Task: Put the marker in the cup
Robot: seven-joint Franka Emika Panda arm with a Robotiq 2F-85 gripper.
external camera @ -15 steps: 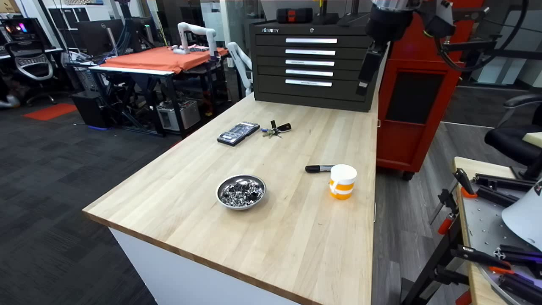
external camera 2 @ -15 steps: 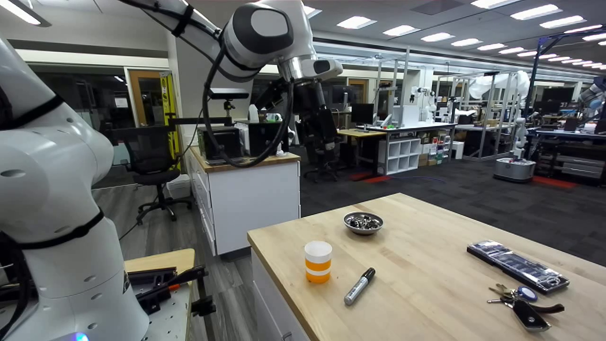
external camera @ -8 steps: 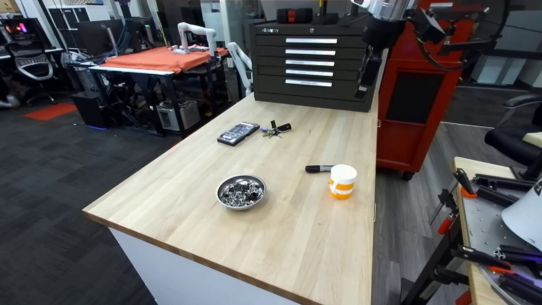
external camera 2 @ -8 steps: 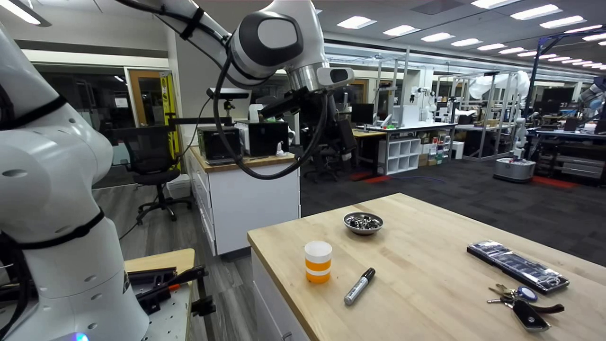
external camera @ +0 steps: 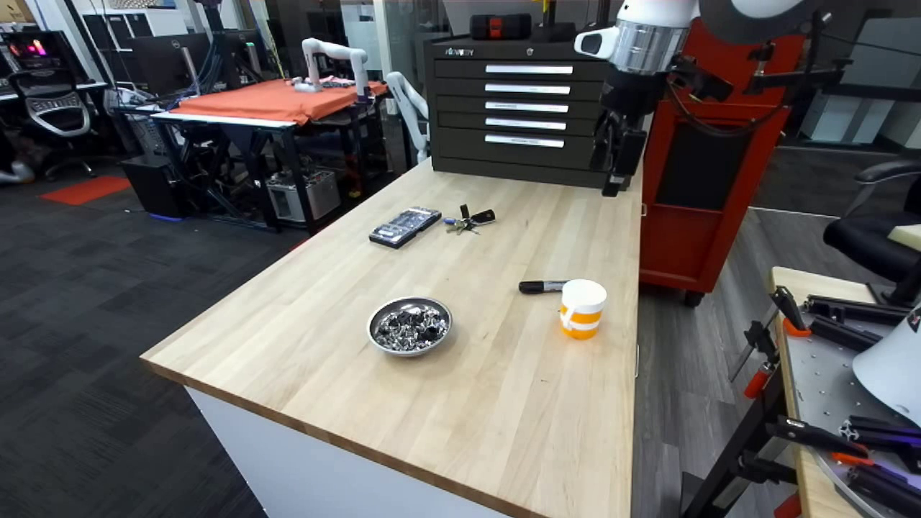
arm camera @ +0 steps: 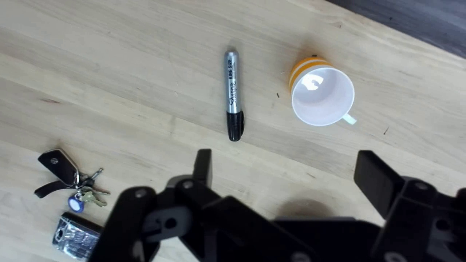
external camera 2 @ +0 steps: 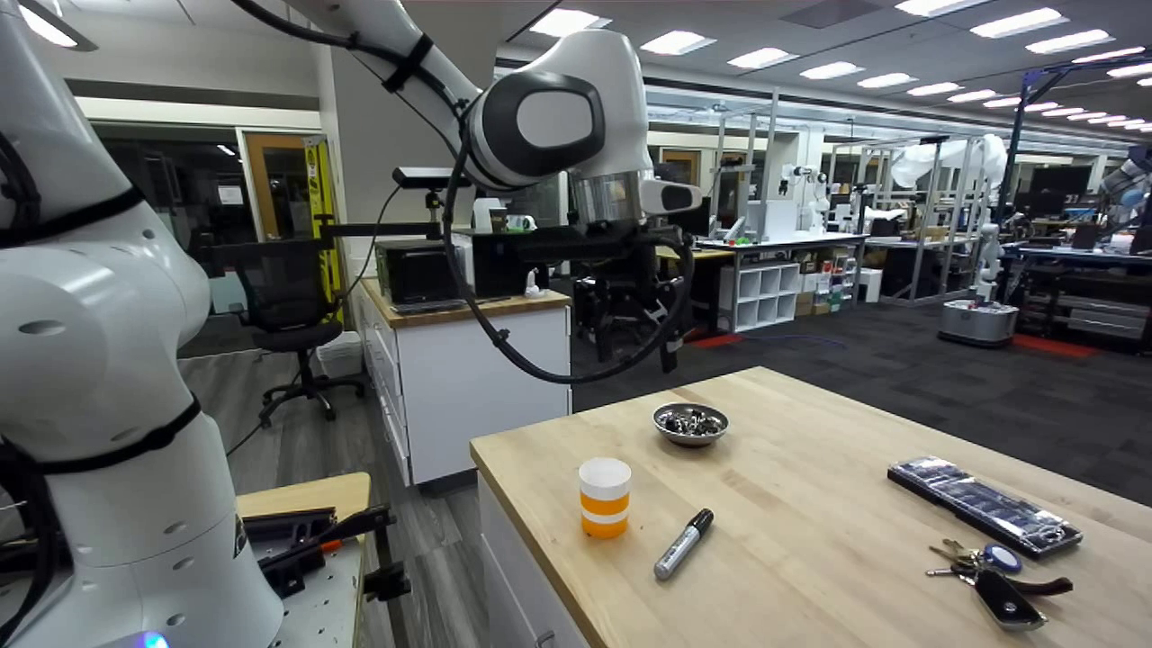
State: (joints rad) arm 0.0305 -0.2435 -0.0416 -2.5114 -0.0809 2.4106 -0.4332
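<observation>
The marker, silver-bodied with a black cap, lies flat on the wooden table in both exterior views (external camera: 541, 287) (external camera 2: 684, 544). It also shows upper middle in the wrist view (arm camera: 233, 92). The white cup with orange bands stands upright beside it, apart from it, in both exterior views (external camera: 583, 309) (external camera 2: 605, 499). In the wrist view the cup (arm camera: 322, 96) is right of the marker, and its inside looks empty. My gripper (arm camera: 285, 163) is open and empty, pointing down. It hovers well above the table in both exterior views (external camera: 606, 176) (external camera 2: 637, 351), touching neither marker nor cup.
A metal bowl (external camera 2: 691, 439) of small metal parts sits on the table. Keys (arm camera: 85, 189) and a flat dark case (external camera: 404, 227) lie farther from the cup. A dark drawer chest (external camera: 532, 162) stands at one table end. The table edge (arm camera: 400, 32) runs near the cup.
My gripper has moved down and, in the exterior views, sideways over the table. It has also turned, so both fingers now show apart. The marker and cup have not moved.
</observation>
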